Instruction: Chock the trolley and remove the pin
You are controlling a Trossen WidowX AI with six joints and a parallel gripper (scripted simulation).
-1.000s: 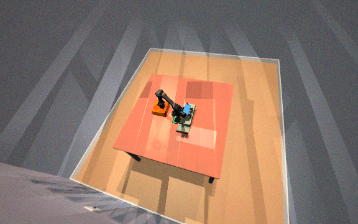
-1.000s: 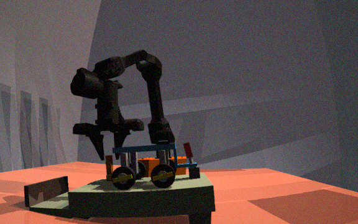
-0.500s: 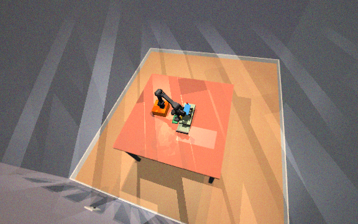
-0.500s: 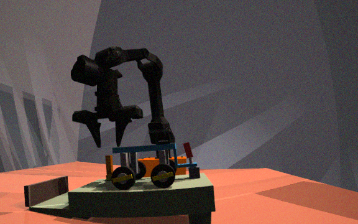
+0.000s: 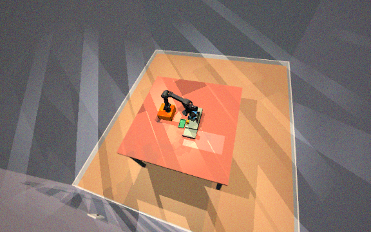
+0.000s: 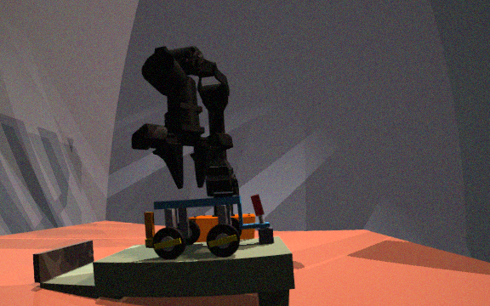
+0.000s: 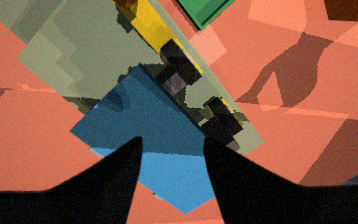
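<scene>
- Overhead, the black tool hangs above the blue-topped trolley, its fingers apart with nothing between them.
- The trolley stands on the pale ramp, its wheels resting on the surface.
- The yellow chock sits at the trolley's downhill end, handle upright, close by a wheel; whether the two touch cannot be told.
- At the uphill end, the red-headed pin stands slightly tilted in its mount, above a dark block.
- The green tray lies on the reddish bench beside the ramp.
- Behind the trolley in the side view appears the orange box, which carries the arm.
</scene>
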